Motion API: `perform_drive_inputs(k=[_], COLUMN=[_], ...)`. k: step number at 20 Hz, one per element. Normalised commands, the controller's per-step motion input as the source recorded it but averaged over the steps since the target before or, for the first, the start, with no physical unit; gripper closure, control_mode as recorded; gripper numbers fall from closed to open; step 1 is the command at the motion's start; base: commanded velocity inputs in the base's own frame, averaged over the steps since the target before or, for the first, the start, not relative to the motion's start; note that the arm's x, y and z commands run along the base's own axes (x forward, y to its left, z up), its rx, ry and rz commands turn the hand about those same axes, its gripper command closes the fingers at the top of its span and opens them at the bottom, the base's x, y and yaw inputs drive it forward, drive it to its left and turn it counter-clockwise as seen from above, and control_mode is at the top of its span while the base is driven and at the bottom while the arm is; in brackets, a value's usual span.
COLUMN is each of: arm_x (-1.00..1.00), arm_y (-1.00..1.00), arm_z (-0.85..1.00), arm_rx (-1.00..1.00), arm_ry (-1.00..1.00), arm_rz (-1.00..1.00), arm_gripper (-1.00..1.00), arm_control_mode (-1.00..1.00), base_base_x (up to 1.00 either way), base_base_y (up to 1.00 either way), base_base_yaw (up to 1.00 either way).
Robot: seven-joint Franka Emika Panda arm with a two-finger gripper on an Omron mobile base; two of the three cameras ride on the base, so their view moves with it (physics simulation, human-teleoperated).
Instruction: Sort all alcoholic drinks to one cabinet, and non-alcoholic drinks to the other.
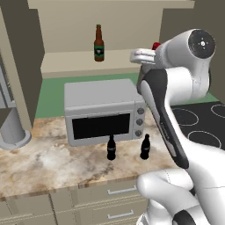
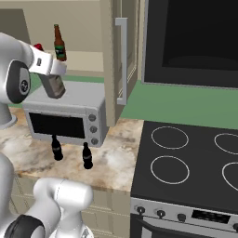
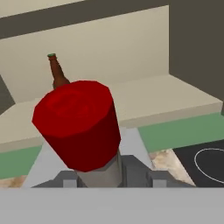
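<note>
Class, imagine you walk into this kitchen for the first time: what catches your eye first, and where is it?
First, the big white arm's gripper holding the grey bottle with a red cap in the air above the toaster oven. Next, the brown beer bottle standing alone on the shelf of the open cabinet behind. Two small black cola bottles stand on the marble counter in front of the oven.

No legible text on any label

Two base views flank the arm, sharing the toaster oven (image 1: 104, 112), hand view close above red cap (image 3: 78, 122)
</note>
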Motion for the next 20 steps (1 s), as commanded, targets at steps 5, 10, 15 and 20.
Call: perform_drive_inputs(k=[5, 10, 15, 20], arm_x=[0.15, 0.23, 0.28, 0.31], arm_y=[-0.29, -0.30, -0.19, -0.05], arm_z=[0.37, 0.24, 0.06, 0.00], arm_rx=[0.00, 0.00, 0.00, 0.00], arm_ry=[-0.09, -0.07, -0.05, -0.04], arm_rz=[-0.01, 0.00, 0.00, 0.00], arm_gripper=[1.00, 1.00, 1.00, 1.00], arm_control_mode=[-1.00, -1.00, -1.00, -1.00], base_base_x=[0.00, 0.00, 0.00, 0.00], base_base_y=[0.00, 0.00, 0.00, 0.00], base_base_yaw=[0.00, 0.00, 0.00, 0.00])
